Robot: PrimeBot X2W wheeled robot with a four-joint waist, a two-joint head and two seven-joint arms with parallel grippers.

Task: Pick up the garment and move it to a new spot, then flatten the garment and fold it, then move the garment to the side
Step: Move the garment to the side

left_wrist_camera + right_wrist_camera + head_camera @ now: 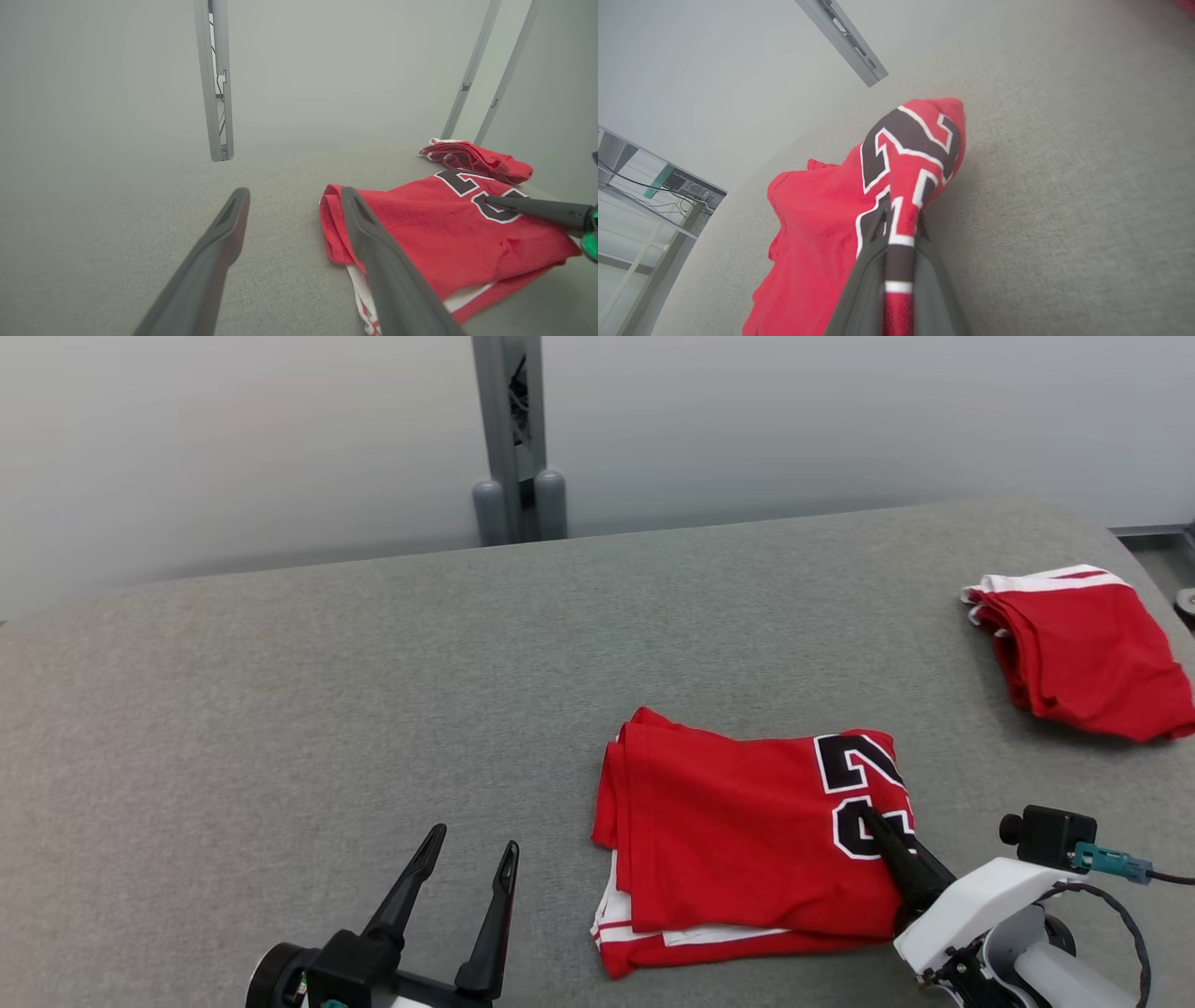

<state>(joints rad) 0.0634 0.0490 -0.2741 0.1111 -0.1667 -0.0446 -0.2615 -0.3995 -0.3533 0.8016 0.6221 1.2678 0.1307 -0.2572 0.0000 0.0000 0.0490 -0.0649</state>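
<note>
The right claw (870, 817) is clamped tight on the right-hand edge of the folded red jersey with a black, white-edged number (738, 831). From its own wrist, the cloth (817, 219) sits gathered in a narrow ridge between the two dark fingers (864, 280), right at the number. The jersey spreads away from this claw towards the left, lying on the grey cloth-covered table (327, 709). White trim peeks from the layers along its near edge.

The left claw (474, 840) stands spread wide and holds nothing. It is just beside the jersey's folded left edge and apart from it; I cannot tell whether it touches the table.

Beyond the right claw, farther off and to its right, a second folded red garment with white trim (1083, 653) lies near the table's right edge, well apart from the jersey. Ahead of both claws and left of the left one the table is bare up to its far edge, where a grey metal post (512, 439) stands against the pale wall.
</note>
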